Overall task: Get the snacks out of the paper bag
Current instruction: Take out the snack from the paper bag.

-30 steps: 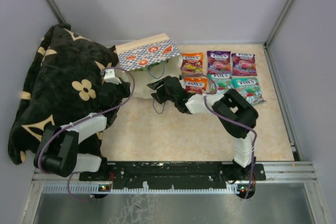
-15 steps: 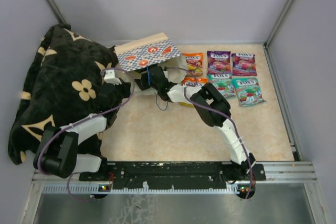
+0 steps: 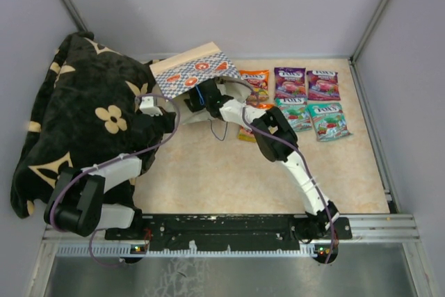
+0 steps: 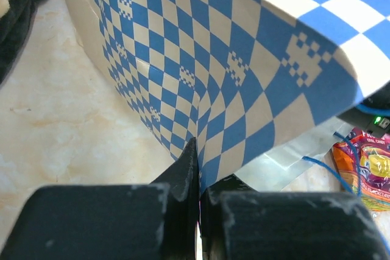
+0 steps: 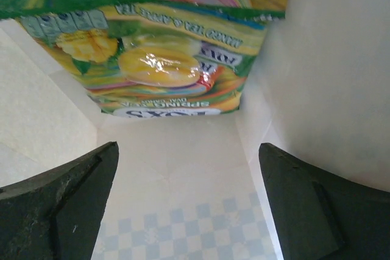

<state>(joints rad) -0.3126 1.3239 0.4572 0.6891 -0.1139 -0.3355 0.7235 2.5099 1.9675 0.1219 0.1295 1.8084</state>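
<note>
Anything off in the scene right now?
The paper bag lies tipped on its side, its checkered wall creased where the shut left gripper pinches it. One green-yellow packet is inside, ahead of the open right gripper.

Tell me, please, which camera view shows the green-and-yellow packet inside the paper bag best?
Right wrist view: the green-and-yellow packet lies plainly ahead of the open right claw. Top external and left wrist show the paper bag, but not the packet.

Robot-manipulation test cell of a laboratory. Plain grey wall panels (image 3: 208, 5) framed by aluminium posts (image 3: 379, 12) enclose a beige tabletop (image 3: 208, 186). A left arm (image 3: 111, 166) and a right arm (image 3: 300, 172), both with exposed cabling, are bolted to a black rail (image 3: 229, 226) at its near edge.
</note>
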